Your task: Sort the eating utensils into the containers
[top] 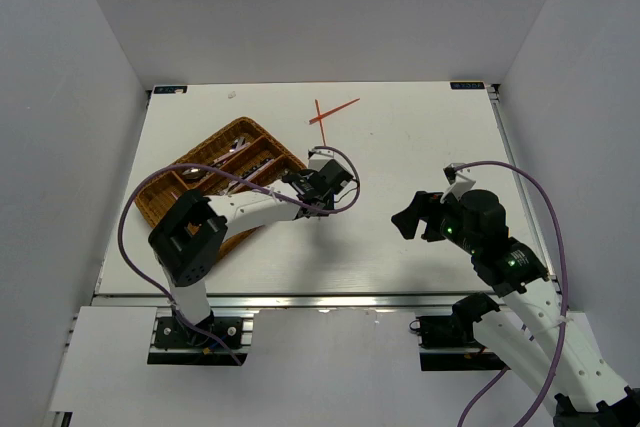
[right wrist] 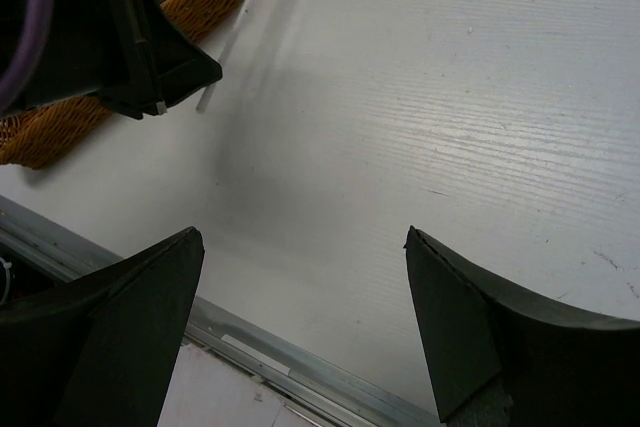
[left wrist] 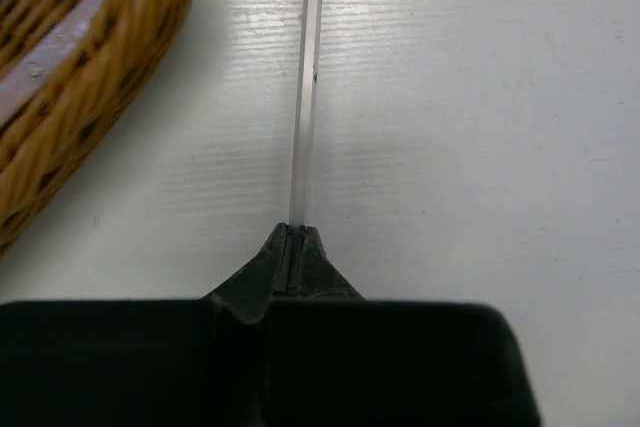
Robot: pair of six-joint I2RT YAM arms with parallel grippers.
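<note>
My left gripper [top: 320, 162] [left wrist: 296, 232] is shut on a thin silver-white chopstick [left wrist: 306, 97], pinched near one end. The stick runs straight away from the jaws, low over the white table. The same chopstick [right wrist: 240, 32] shows in the right wrist view beside the left fingers [right wrist: 190, 67]. The brown wicker tray [top: 170, 197] [left wrist: 120, 67] lies just left of that gripper, with several silver utensils [top: 235, 152] in its compartments and a pinkish handle [left wrist: 60, 42]. Two red chopsticks [top: 330, 112] lie crossed on the table beyond the tray. My right gripper [top: 408, 217] [right wrist: 302, 237] hangs open and holds nothing.
The table's near metal edge [right wrist: 300, 367] runs just under the right gripper. White walls enclose the table on three sides. A purple cable [top: 345, 182] loops around the left wrist.
</note>
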